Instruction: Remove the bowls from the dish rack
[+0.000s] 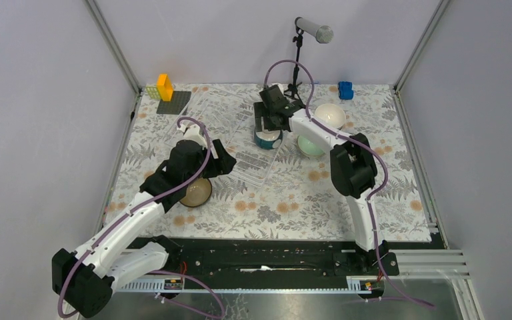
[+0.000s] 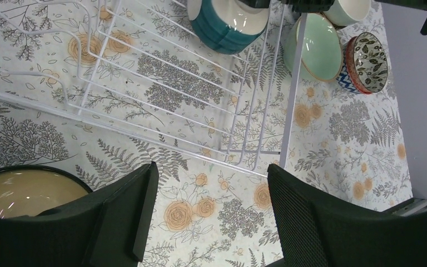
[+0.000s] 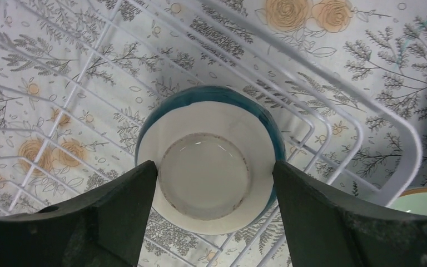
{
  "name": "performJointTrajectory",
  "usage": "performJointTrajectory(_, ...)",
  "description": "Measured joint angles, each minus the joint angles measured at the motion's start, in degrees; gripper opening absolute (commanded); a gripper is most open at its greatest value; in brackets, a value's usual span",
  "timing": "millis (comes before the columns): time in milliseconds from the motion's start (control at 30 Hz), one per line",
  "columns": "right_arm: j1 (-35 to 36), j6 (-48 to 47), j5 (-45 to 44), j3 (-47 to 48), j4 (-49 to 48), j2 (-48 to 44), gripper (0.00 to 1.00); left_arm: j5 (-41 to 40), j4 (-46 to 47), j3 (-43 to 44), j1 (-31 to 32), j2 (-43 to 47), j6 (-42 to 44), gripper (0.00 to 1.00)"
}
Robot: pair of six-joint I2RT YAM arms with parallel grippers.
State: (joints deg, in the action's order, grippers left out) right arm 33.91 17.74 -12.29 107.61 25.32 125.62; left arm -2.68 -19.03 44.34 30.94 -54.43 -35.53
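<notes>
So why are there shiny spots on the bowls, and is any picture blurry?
Right wrist view: light glints on the teal bowl's white face, and the near rack wires and black fingers are blurry. Left wrist view: glints in the tan bowl, and the near black fingers look very dark. Top view: even light, faint shadows, and the clear dish rack is hard to see on the flowery cloth.

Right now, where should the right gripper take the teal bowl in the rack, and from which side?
Probably across its round body, one finger on each outer wall, coming straight down from above. The teal bowl turns its white side toward the open right gripper, whose fingers flank it. The dish rack wires crowd any lower approach.
</notes>
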Motion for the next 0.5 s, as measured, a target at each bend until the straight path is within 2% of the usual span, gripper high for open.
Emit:
performJointTrajectory(233,3.4,0.6,4.4,0.1,-0.2,0.0,0.82,0.1,1.8,-2.1,0.0,1.5,-0.5,0.77)
performJointTrajectory(333,4.7,1.7,8.8,-0.2,-0.9,-0.2,0.85,0.1,2.4,-2.5,0.0,1.6,-0.6,0.77)
performJointTrajectory(500,5.3,2.5,11.3,-1.5,-0.4,-1.3,0.92,-0.2,2.4,-2.5,0.0,1.6,-0.7,0.77)
